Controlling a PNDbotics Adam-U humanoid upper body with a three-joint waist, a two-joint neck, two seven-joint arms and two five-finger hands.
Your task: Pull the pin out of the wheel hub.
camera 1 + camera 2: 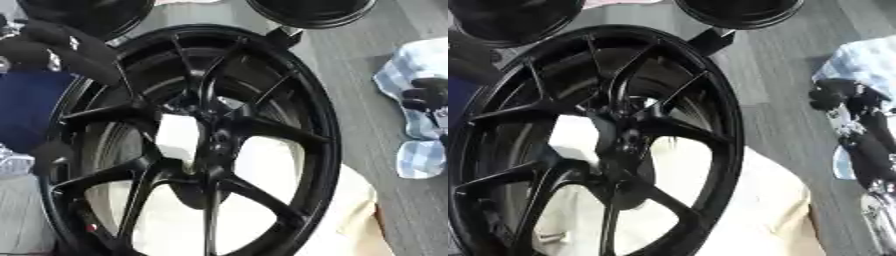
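Right, the big glossy black multi-spoke alloy wheel (pixel 201 145) fills the middle. Its hub (pixel 206 132) sits where the spokes meet; a pin there can't be made out. Right of the wheel, the robot's black right hand (pixel 859 130) lies against blue-checked cloth (pixel 420 65), fingers unreadable. Left of the rim, a black arm (pixel 61 47) crosses; its hand is visible. Two more black round rims (pixel 311 12) sit above.

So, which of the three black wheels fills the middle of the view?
The big spoked wheel, its spokes and hub facing the camera; the other two show only partly at the top edge.
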